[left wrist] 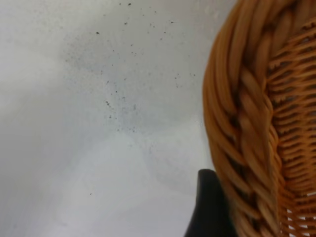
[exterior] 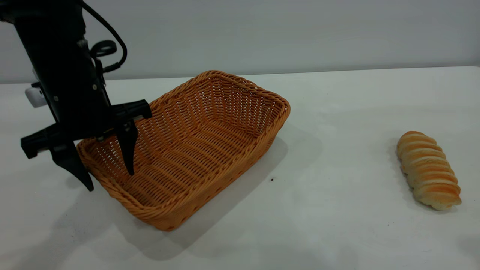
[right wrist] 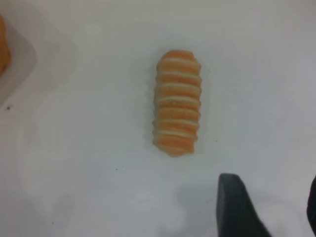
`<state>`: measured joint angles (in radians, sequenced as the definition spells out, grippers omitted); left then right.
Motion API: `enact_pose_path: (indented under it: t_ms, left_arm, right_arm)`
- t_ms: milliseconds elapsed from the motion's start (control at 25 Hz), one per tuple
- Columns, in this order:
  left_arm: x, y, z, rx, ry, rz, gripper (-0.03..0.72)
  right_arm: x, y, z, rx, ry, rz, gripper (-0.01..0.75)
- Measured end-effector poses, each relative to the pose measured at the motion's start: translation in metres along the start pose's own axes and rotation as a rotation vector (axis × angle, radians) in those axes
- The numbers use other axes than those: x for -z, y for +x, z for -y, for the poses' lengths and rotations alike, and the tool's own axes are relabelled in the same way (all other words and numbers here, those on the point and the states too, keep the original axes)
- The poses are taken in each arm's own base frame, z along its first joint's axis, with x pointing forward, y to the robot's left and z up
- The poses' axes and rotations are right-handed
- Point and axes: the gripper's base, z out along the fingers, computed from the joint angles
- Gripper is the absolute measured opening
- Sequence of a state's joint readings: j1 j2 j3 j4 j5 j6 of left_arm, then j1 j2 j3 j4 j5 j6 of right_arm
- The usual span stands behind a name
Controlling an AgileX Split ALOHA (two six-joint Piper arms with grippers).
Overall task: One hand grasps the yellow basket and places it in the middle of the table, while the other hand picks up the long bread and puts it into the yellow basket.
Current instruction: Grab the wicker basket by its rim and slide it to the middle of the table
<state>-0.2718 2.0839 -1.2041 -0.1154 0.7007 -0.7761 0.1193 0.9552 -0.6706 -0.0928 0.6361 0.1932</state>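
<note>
Already the yellow basket [exterior: 195,150] sat on the table [exterior: 337,225], left of centre, with the left gripper [exterior: 108,178] spread open across its near-left rim, one finger inside the weave and one outside. Well apart to the right lay the long bread [exterior: 428,170], flat and untouched. Above the loaf hung the right gripper [right wrist: 269,207], fingers parted and holding nothing.

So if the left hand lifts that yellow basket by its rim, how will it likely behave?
The yellow basket is open wicker, so probably light and stiff. The open left hand straddles one corner of the rim, so the far end may sag or swing. The braided rim looks ridged, likely giving good grip.
</note>
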Motion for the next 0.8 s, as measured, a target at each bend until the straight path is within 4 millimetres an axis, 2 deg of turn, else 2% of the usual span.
enact_pose_path:
  t_ms: [160,280,320,480,520,600,800]
  left_arm:
    - [-0.0061,-0.0012,0.0007,0.004,0.006,0.005,0.571]
    - [-0.006,-0.0033,0.0029,0.005,0.031,0.029,0.505]
    - [-0.006,-0.0039,0.0035,0.005,0.037,0.035,0.468]
    - [-0.0059,-0.0047,0.0047,0.014,0.051,0.044,0.199]
    - [-0.0058,-0.0056,0.006,0.023,0.066,0.053,0.164]
    - [-0.0055,-0.0066,0.0074,0.026,0.08,0.063,0.139]
    - [-0.004,-0.007,0.008,-0.012,0.084,0.07,0.139]
  right_arm:
    - [0.0,0.0,0.0,0.0,0.0,0.0,0.392]
    - [0.0,0.0,0.0,0.0,0.0,0.0,0.392]
    - [0.0,0.0,0.0,0.0,0.0,0.0,0.392]
    - [0.0,0.0,0.0,0.0,0.0,0.0,0.392]
    - [0.0,0.0,0.0,0.0,0.0,0.0,0.392]
    - [0.0,0.0,0.0,0.0,0.0,0.0,0.392]
    - [0.0,0.0,0.0,0.0,0.0,0.0,0.392]
